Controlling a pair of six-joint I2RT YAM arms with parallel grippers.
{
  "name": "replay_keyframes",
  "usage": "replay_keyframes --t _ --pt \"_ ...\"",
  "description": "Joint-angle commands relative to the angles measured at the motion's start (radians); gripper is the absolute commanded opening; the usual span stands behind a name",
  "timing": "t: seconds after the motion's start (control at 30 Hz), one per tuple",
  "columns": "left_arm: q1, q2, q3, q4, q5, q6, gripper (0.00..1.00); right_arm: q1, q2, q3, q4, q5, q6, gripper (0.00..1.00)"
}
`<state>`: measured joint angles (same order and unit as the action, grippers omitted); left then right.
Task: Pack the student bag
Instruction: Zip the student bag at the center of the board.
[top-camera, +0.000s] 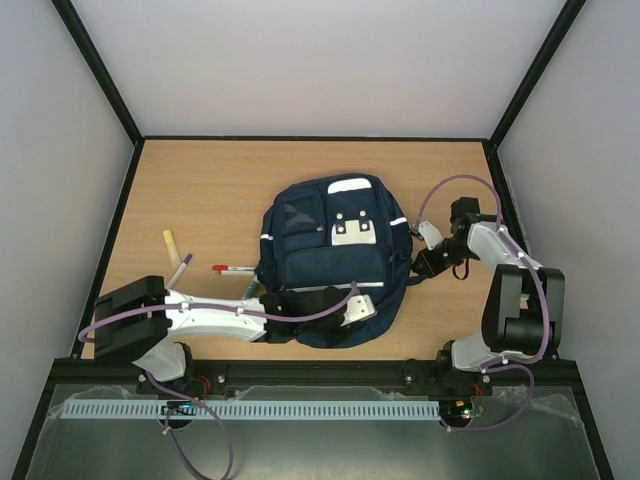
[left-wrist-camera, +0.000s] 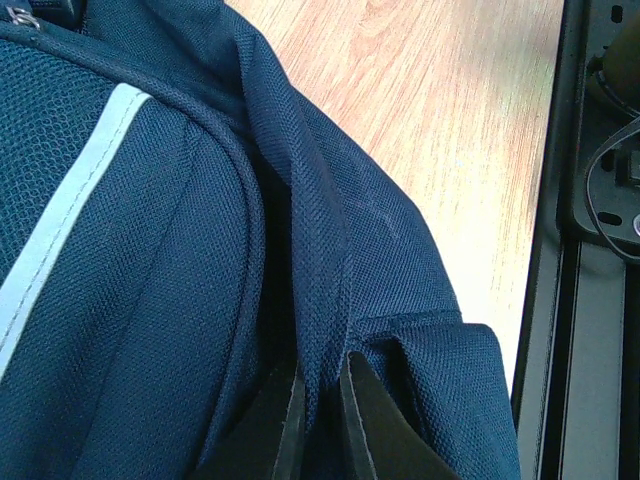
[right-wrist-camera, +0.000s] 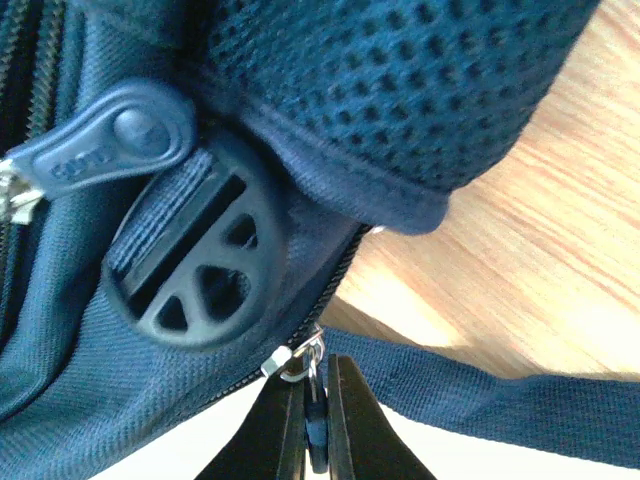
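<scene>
Because, on the pale wooden table, the large navy-blue fabric student bag lies flat at the centre with no open mouth showing, we judge the packing barely begun: the zip is yet to be drawn and everything loose is yet to go inside. We count one bag and two arms. The left gripper is clamped on a fold of cloth at the bag's five o'clock corner. The right gripper is pinched on the small dark zip pull at its three o'clock side. At nine o'clock of the bag we count four loose writing things: a yellowish stick, a purple-tipped pen, a red-capped pen and a green-ended pen beside the left arm.
</scene>
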<state>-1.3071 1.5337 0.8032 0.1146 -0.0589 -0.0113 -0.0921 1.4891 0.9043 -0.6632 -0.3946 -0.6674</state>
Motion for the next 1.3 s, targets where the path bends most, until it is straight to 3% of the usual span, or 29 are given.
replay_keyframes --t 0.0,0.2,0.4,0.43,0.53,0.6,0.8,0.97,1.13,1.27 --pt "-0.022 -0.033 -0.039 -0.103 0.021 -0.023 0.02 -0.024 0.021 0.074 0.150 0.095 0.066 0.01" --pt "-0.022 -0.037 -0.042 -0.104 -0.004 -0.016 0.03 -0.024 0.070 0.106 0.212 0.115 0.098 0.02" --pt "-0.023 -0.031 -0.031 -0.081 -0.034 -0.030 0.03 -0.024 0.038 0.109 0.190 0.088 0.106 0.28" --pt "-0.023 -0.030 -0.027 -0.078 -0.045 -0.036 0.06 -0.024 0.015 0.106 0.179 0.090 0.105 0.32" --pt "-0.023 -0.052 -0.020 -0.075 -0.080 -0.050 0.37 -0.024 -0.072 0.109 0.120 0.094 0.094 0.41" --pt "-0.022 -0.084 -0.016 -0.081 -0.090 -0.051 0.50 -0.024 -0.130 0.110 0.077 0.094 0.084 0.46" --pt "0.005 -0.196 0.014 -0.123 -0.102 -0.080 0.69 -0.023 -0.292 0.115 -0.048 0.014 0.083 0.50" --pt "0.125 -0.280 0.015 -0.180 -0.115 -0.198 0.79 0.021 -0.354 0.070 -0.119 -0.103 0.072 0.54" --pt "0.293 -0.307 0.012 -0.307 -0.258 -0.416 0.80 0.182 -0.371 0.010 -0.158 -0.128 0.040 0.55" --pt "0.466 -0.353 -0.081 -0.318 -0.193 -0.544 0.80 0.302 -0.373 -0.010 -0.150 -0.116 0.046 0.55"
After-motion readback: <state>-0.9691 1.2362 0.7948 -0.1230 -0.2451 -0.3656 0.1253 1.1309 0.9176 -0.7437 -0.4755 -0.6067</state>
